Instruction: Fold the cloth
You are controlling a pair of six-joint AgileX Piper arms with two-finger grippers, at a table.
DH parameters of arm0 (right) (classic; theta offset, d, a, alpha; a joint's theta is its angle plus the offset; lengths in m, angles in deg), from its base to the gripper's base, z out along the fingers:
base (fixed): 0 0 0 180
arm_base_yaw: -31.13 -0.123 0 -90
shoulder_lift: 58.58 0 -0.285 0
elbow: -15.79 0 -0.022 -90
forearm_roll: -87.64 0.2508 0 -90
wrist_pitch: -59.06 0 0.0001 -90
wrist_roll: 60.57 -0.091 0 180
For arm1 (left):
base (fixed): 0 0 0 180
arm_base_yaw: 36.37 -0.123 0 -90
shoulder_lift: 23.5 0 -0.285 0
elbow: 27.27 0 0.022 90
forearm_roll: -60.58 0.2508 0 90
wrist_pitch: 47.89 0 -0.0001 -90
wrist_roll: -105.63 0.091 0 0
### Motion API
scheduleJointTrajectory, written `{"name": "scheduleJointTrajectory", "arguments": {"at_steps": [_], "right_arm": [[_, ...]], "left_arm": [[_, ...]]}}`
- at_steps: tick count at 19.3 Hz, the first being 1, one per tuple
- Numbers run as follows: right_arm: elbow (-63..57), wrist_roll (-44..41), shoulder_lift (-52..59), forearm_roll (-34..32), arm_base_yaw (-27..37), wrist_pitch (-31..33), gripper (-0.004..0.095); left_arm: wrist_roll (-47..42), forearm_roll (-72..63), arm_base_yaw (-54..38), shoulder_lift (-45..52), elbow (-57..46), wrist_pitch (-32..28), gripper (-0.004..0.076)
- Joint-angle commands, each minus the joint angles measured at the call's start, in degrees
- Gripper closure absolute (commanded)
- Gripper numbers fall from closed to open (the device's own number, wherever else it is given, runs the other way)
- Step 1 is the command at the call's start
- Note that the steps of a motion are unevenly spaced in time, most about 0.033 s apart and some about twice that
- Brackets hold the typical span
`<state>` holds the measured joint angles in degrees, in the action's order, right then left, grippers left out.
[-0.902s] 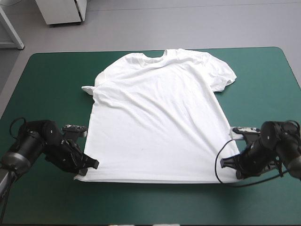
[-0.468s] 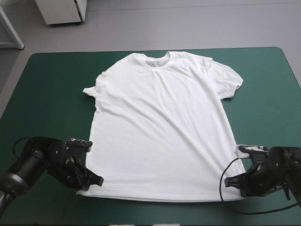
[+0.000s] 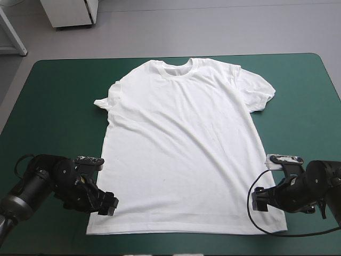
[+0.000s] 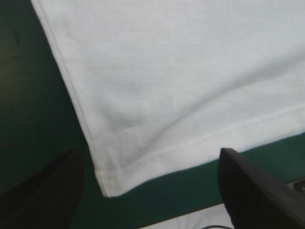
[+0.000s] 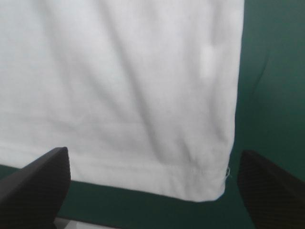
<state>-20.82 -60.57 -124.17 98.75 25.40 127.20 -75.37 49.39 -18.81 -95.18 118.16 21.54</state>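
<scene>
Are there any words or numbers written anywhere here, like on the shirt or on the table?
None: no word, number, brand or sign can be read in any view.
The T-shirt is plain white, with no print or label showing.
The teal-green cover is plain too.

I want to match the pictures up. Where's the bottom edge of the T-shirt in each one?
High view: the hem runs side to side near the table's near edge, by the left gripper and right gripper.
Left wrist view: the hem ends in a corner ahead, between the open fingers.
Right wrist view: the hem ends in its other corner, between the open fingers.
Shared landmark: the teal-green cover bordering the hem.
</scene>
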Motion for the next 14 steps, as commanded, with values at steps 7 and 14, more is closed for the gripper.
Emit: {"name": "scheduleJointTrajectory", "arguments": {"at_steps": [7, 14], "right_arm": [[8.9, -1.2, -5.2, -3.4, 0.0, -1.5, 0.0008], [8.9, -1.3, -5.1, -3.3, 0.0, -1.1, 0.0133]], "left_arm": [[-10.6, 23.0, -1.1, -19.2, 21.1, -16.4, 0.0123], [-3.3, 13.0, -9.4, -39.5, 41.8, -18.2, 0.0123]]}}
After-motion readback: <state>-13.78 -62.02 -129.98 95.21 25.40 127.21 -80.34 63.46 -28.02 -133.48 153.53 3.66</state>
